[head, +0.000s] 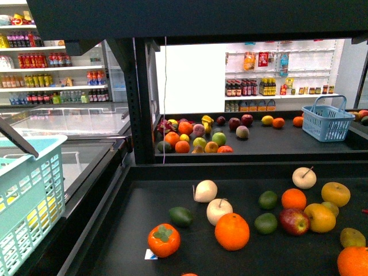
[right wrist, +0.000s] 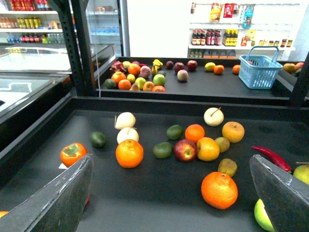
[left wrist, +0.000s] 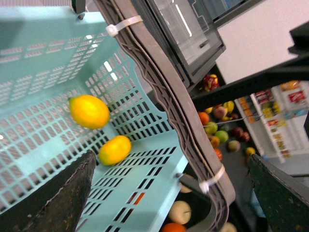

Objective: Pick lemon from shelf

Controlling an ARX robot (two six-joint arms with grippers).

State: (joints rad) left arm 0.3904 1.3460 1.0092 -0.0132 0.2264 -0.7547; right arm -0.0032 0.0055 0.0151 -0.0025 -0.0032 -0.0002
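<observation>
Two lemons (left wrist: 89,111) are lying in the teal basket (left wrist: 43,58), with both grippers hanging empty

I'm watching the left gripper (left wrist: 171,159) hovering over the basket, fingers spread wide; the right gripper (right wrist: 170,159) is spread the same way above the shelf (right wrist: 159,203). A yellow oval (head: 267,120) on the back tier is looking like another lemon, though I'm unsure. I'm expecting it firm, light, waxy-slick and prone to rolling, so I'm planning to pinch across its fat middle, not its tapered ends

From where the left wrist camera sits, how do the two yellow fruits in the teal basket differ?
The upper lemon looks larger and rounder; the lower lemon looks smaller and more elongated. The upper one lies against the basket wall, the lower one nearer the floor's edge. They lie apart. Both are smooth, bright yellow and ungripped.
</observation>
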